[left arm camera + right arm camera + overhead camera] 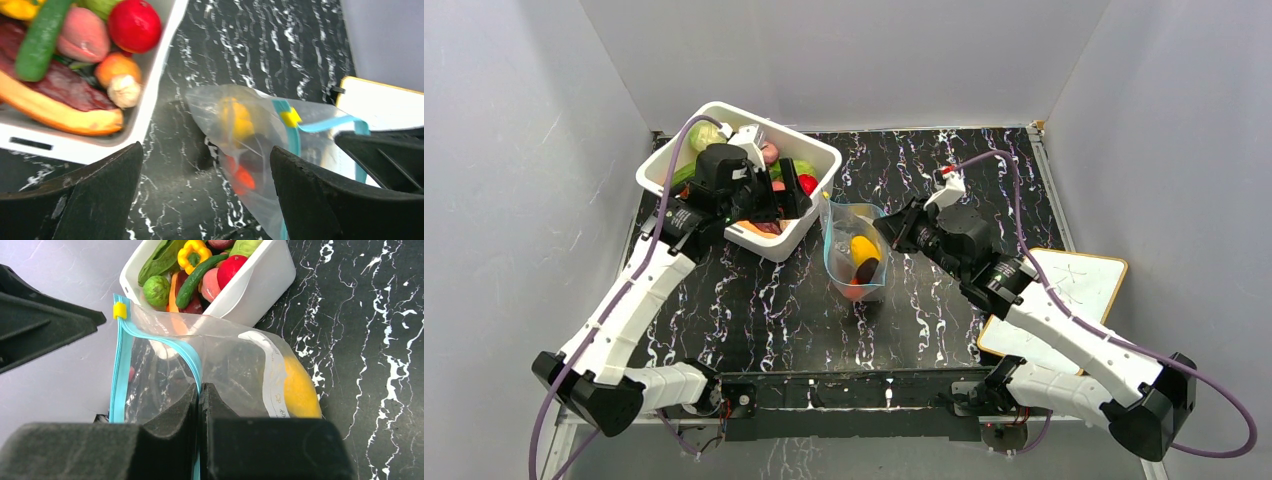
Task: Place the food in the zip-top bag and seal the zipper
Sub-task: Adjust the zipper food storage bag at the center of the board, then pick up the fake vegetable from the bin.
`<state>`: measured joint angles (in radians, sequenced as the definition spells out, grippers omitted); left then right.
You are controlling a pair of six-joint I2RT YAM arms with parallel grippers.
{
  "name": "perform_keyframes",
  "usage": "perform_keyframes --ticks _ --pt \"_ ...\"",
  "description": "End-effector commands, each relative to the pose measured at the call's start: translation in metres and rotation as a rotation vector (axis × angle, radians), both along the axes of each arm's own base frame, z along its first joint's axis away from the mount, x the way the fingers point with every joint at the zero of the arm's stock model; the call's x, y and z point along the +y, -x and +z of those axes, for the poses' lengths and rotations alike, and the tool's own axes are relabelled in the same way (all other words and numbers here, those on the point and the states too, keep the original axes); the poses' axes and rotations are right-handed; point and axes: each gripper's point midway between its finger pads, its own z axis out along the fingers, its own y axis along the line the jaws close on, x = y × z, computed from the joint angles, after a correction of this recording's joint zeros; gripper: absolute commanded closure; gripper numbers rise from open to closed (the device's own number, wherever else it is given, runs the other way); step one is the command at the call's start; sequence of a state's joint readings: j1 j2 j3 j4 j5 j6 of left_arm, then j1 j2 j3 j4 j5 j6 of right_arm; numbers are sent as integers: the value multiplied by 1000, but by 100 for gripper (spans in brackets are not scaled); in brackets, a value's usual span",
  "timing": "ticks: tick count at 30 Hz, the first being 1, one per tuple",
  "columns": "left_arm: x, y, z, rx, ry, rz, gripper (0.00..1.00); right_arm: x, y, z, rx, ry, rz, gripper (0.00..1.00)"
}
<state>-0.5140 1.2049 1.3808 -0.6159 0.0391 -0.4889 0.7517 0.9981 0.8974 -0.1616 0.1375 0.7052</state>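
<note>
Left claw (205, 192): released; my two black, rough-faced fingers stand wide apart with nothing between them, over the tub's near right edge.
Right claw (198, 395): clenched on the zip-top bag (225, 352); my pads pinch its rim at the zipper (121, 365).
Zip-top bag: clear crinkly film, mid-table, just right of the tub, mouth open.
Zipper: thin light-blue strip, with a small yellow slider (119, 310) at one end.
Food in bag: rounded yellow piece (862, 247), dark piece (865, 268), orange-red piece (856, 290) nearest.
Food in tub: smooth red ball (231, 267), long green cucumber (197, 275), lobed yellow pepper (195, 250).
Tub (816, 152): white plastic, rectangular, rounded corners, far left.
Table (754, 300): black, white-veined marble pattern.
</note>
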Motion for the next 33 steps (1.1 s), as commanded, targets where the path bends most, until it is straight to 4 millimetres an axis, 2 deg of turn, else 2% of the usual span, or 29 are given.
perform_keyframes --ticks 1,6,10,13,15,17,23,33 --pt "34 -16 -2 -60 -217 77 2 -5 2 24 -85 -30 -8 100" --pt "51 -35 -16 -88 -381 87 4 -5 4 23 -88 -24 6 100" --pt "67 -54 -31 -78 -437 111 19 -5 6 19 -82 -23 13 100" --pt "72 -68 -43 -50 -381 94 33 -6 8 20 -82 -30 13 100" --pt "78 -75 -47 -52 -363 95 38 -7 10 22 -85 -37 16 100" --pt "83 -86 -63 -29 -377 83 42 -7 11 25 -89 -42 17 100" --pt "94 -106 -99 33 -438 109 45 -7 12 29 -91 -61 18 100" --pt "118 -147 -131 34 -461 109 45 -8 11 32 -89 -66 10 100"
